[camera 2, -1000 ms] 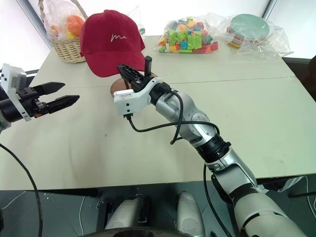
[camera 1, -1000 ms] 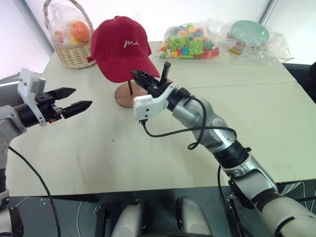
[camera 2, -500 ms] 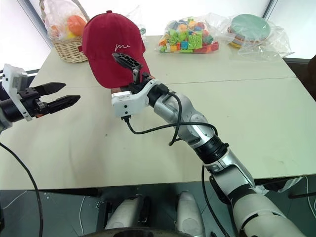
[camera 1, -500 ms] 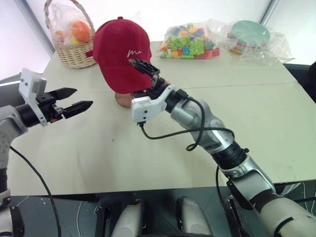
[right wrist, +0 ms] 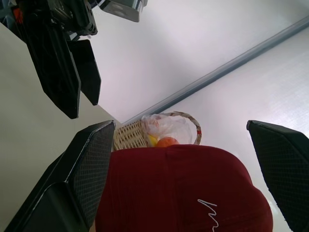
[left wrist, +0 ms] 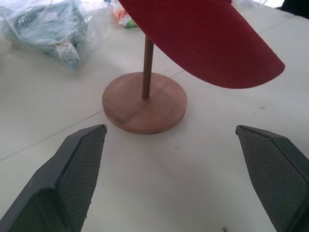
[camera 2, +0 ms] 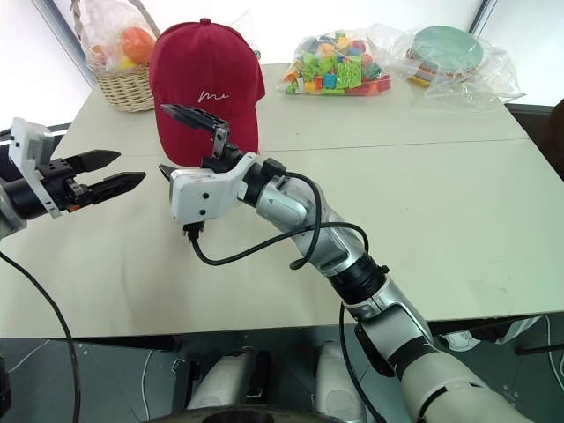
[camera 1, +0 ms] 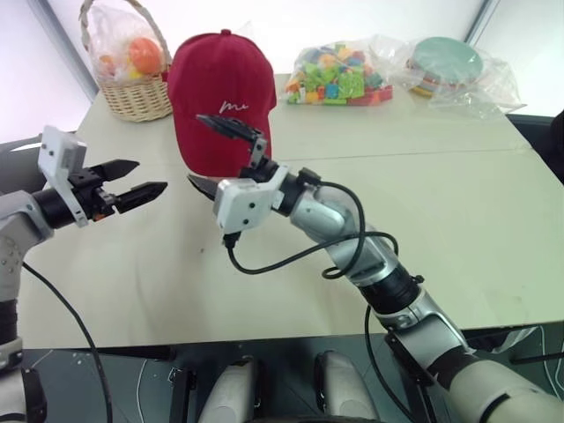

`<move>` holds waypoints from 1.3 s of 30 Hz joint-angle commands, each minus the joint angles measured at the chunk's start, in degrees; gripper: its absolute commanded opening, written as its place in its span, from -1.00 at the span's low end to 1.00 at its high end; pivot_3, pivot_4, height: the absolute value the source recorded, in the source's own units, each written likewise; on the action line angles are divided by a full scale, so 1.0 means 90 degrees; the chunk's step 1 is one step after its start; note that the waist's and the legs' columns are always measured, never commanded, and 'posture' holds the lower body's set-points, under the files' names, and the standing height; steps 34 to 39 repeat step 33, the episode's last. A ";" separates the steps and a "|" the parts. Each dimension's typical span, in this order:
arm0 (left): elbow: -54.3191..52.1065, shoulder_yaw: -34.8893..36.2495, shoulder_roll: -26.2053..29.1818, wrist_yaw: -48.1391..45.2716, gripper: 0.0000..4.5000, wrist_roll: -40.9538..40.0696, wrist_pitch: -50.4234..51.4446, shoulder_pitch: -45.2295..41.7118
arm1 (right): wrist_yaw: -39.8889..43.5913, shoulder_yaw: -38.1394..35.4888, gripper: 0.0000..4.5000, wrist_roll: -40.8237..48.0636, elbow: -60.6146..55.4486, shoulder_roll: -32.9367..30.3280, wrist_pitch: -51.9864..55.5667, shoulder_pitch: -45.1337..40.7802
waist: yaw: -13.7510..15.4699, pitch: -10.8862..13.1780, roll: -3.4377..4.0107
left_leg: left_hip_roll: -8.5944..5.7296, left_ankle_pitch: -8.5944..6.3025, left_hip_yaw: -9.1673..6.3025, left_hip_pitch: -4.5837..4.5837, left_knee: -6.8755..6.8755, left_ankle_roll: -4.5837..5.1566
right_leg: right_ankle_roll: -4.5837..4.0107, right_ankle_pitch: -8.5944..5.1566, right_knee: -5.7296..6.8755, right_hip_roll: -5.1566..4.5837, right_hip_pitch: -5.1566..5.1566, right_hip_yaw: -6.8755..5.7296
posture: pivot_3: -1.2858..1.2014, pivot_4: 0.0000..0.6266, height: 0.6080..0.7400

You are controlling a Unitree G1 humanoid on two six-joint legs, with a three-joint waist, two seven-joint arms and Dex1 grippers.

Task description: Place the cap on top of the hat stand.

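Note:
The dark red cap (camera 1: pixel 222 92) sits on top of the hat stand, brim hanging down toward me, white script on its front. The crown covers the stand's top. In the left wrist view the thin rod and round wooden base of the hat stand (left wrist: pixel 145 102) show under the cap's brim (left wrist: pixel 207 43). My right gripper (camera 1: pixel 217 157) is open just in front of the cap, one finger in front of the brim and one lower, holding nothing. To the left, my left gripper (camera 1: pixel 132 179) hovers over the table, open and empty, pointing at the stand.
A wicker basket (camera 1: pixel 132 92) with bagged fruit stands at the back left, close behind the cap. A bag of coloured bricks (camera 1: pixel 339 79) and bagged green plates (camera 1: pixel 445 60) lie along the far edge. The pale table (camera 1: pixel 441 220) stretches out on the right.
My right gripper opened, let go of the cap's brim and drew back to the left. The cap swung round on the stand, its brim now hanging down. The left arm stayed still.

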 commanded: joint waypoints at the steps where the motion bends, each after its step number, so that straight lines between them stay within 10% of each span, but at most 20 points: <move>1: -0.0033 0.0064 0.0055 -0.0036 1.00 0.0028 -0.0130 -0.0154 | 0.0071 -0.0260 0.98 0.0213 -0.0406 -0.0074 -0.0032 -0.0107 | -0.0001 0.0000 0.0000 | 0.0000 0.0000 0.0000 0.0000 0.0000 0.0000 | 0.0000 0.0000 0.0000 0.0000 -0.0001 0.0000 | 0.03 -0.52 1.00; 12: 0.0274 0.0321 0.0253 0.0021 1.00 0.0145 -0.0164 -0.0192 | 0.1675 -0.2602 0.98 0.3316 -0.1023 -0.1097 0.2852 -0.0730 | 0.0022 0.0002 -0.0003 | -0.0001 -0.0001 -0.0002 -0.0001 0.0001 0.0001 | 0.0000 0.0000 -0.0004 -0.0003 0.0004 -0.0001 | 0.03 -0.52 1.00; 19: 0.0426 0.0364 0.0284 0.0198 1.00 0.0499 -0.0469 0.0265 | 0.3360 -0.4096 0.98 0.5265 0.0152 -0.3361 0.5147 -0.1051 | 0.0076 0.0005 -0.0005 | -0.0001 -0.0005 -0.0001 -0.0002 -0.0008 0.0009 | 0.0000 0.0000 -0.0019 -0.0012 0.0007 -0.0002 | 0.03 -0.52 1.00; 39: 0.0065 0.0668 -0.0515 0.1318 1.00 0.0837 -0.0789 0.1330 | 0.3917 -0.4366 0.98 0.5270 0.2256 -0.4807 0.4291 -0.0137 | 0.0181 0.0007 -0.0007 | -0.0001 -0.0010 0.0012 -0.0018 -0.0010 0.0016 | 0.0000 0.0000 -0.0028 -0.0037 -0.0007 0.0000 | 0.03 -0.52 1.00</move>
